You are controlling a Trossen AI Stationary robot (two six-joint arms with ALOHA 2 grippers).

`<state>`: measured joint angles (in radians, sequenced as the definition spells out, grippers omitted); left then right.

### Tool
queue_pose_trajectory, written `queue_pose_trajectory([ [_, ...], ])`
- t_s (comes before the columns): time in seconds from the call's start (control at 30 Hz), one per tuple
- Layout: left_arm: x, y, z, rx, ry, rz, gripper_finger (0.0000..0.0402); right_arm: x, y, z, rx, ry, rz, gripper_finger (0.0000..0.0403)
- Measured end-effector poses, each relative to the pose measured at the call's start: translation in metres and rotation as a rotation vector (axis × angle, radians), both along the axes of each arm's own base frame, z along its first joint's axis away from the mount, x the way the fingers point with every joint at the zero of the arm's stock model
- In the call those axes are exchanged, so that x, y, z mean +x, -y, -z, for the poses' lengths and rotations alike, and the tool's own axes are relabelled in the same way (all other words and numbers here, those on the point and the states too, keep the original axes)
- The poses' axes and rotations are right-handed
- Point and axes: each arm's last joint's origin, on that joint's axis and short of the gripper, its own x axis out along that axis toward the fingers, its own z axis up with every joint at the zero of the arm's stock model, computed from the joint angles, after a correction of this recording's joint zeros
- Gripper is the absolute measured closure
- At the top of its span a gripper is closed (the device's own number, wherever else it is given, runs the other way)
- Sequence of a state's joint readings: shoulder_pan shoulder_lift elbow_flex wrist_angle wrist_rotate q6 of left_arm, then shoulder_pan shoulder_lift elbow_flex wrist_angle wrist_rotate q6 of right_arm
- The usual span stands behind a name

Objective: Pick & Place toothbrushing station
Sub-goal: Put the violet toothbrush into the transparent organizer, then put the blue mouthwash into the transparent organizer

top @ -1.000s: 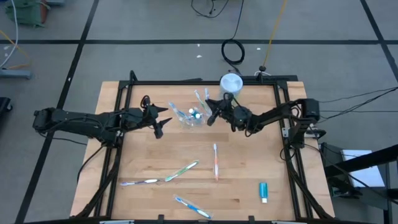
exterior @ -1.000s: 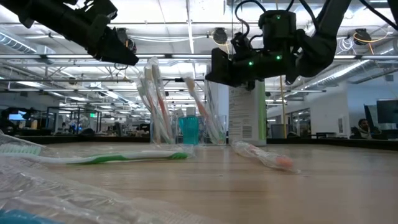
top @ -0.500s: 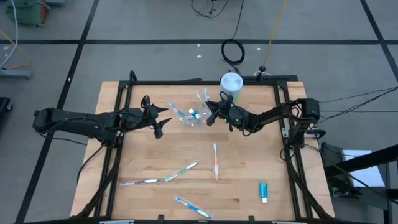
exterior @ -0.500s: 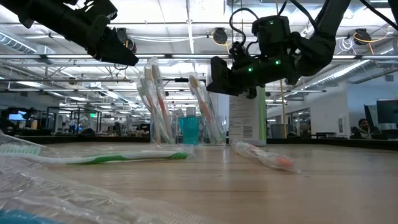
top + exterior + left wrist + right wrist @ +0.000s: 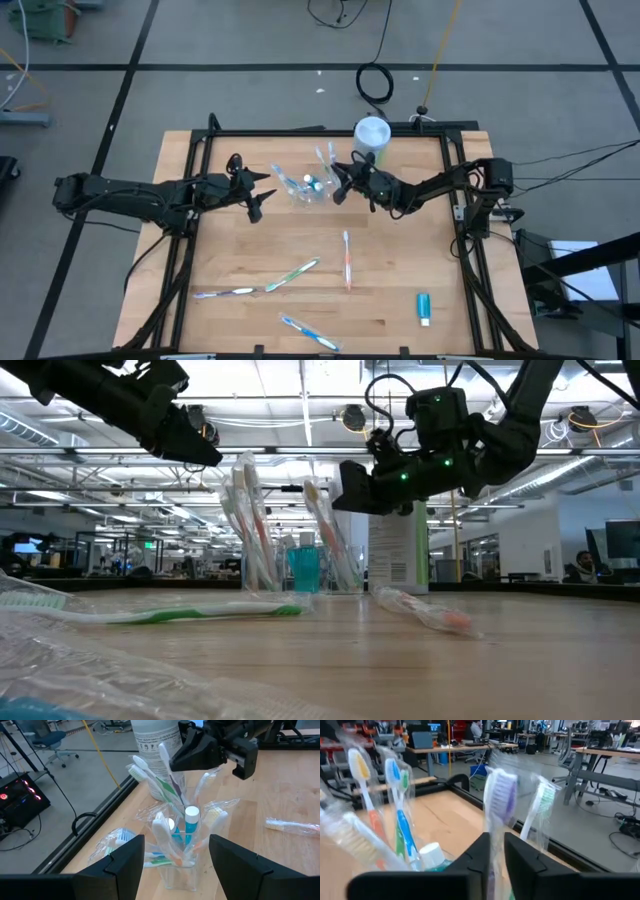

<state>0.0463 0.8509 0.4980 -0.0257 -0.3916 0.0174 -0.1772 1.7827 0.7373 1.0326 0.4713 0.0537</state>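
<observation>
1. Near the table's point(image 5: 230, 250) far edge, about midway along it, stood a clear plastic cup point(image 5: 179, 870) holding a bundle of wrapped toothbrushes point(image 5: 162, 827) and two blue toothpaste tubes point(image 5: 190, 824) with white caps; the brushes stood heads up, leaning outward like a fan.
2. Just behind the cup, at the far edge, stood the white-and-green canister point(image 5: 371, 134), upright.
3. The right gripper point(image 5: 352, 488) hovered over the cup's right side, its fingers point(image 5: 517, 857) narrowly parted around a purple-headed toothbrush point(image 5: 499, 800) that stood upright in the cup; whether they touched it could not be told.
4. The left gripper point(image 5: 262, 196) hung just left of the cup, fingers spread wide, holding nothing.
5. Loose toothbrushes lay flat nearer the front: an orange one point(image 5: 347, 258) pointing front to back, a green one point(image 5: 292, 274) on a diagonal, and a blue one point(image 5: 308, 333) at the front edge.
6. A third toothpaste tube point(image 5: 424, 307) lay toward the front right corner.
</observation>
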Motion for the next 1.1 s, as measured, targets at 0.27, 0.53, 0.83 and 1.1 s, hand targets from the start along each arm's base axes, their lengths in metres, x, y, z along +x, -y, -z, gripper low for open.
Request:
queue_pose_trajectory([
  [0.27,0.0,0.0,0.0,0.0,-0.001,0.0,0.0172,0.0,0.0,0.0,-0.014,-0.007,-0.001,0.027],
  [0.53,0.0,0.0,0.0,0.0,-0.001,0.0,0.0172,0.002,-0.011,-0.004,-0.003,0.02,-0.034,0.0227],
  [0.83,0.0,0.0,0.0,-0.017,0.007,-0.006,0.0172,-0.01,-0.037,-0.023,-0.055,-0.166,-0.03,0.0237],
  [1.1,0.0,0.0,0.0,-0.019,0.007,-0.007,0.0172,-0.045,-0.072,-0.051,0.048,-0.296,-0.122,0.024],
])
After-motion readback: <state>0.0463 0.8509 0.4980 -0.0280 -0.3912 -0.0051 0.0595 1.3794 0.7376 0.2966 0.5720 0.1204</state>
